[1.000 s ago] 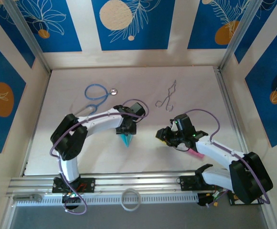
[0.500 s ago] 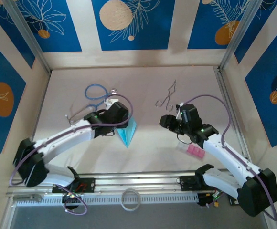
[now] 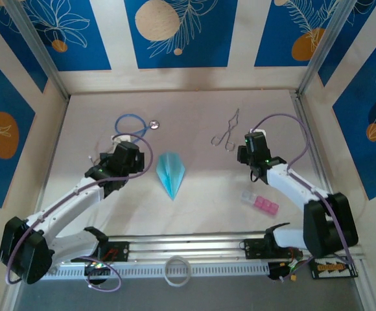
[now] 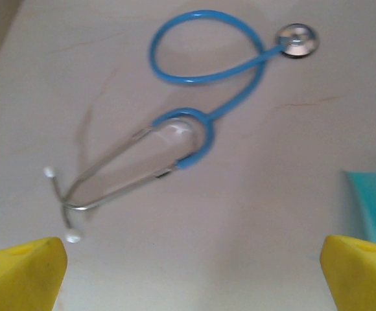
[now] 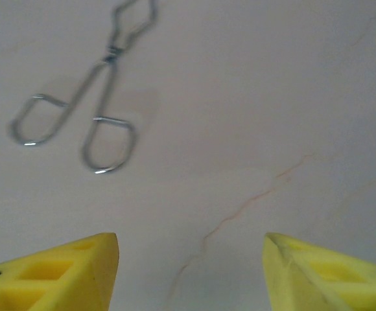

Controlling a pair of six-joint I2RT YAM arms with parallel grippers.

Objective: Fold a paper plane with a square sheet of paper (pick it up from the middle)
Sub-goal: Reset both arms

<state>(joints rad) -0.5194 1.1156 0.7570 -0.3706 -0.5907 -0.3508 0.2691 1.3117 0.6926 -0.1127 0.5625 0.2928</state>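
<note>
The plane (image 3: 170,175) lay flat near the middle of the bench (image 3: 272,110), a little left of centre. Its sharp point faced the near edge, its wide end faced the far edge, and a crease ran down its length. Nothing touched it. In the left wrist view only a turquoise corner of it (image 4: 373,207) showed at the right border.

The left gripper (image 3: 128,154) hovered to the left of the plane, apart from it, and faced the far left corner. Its jaws were spread wide with only bare bench between the yellow fingertips (image 4: 23,265), as the left wrist view of the gripper (image 4: 191,272) showed. Ahead of it lay the stethoscope (image 4: 194,116), its blue tube looped, its metal disc toward the far edge and its earpieces nearer the gripper. From above, the stethoscope (image 3: 131,126) sat on the far left part of the bench.

The right gripper (image 3: 251,144) hovered on the right half, well apart from the plane. Its jaws were also spread and held nothing; the right wrist view of the gripper (image 5: 191,272) showed bare bench between the fingertips (image 5: 52,272). Wire forceps (image 5: 84,123) lay ahead of it to the left, apart from it. From above, the forceps (image 3: 225,133) lay right of centre toward the far edge.

Pink and clear blocks (image 3: 260,202) sat near the near edge on the right, beside the right arm.
</note>
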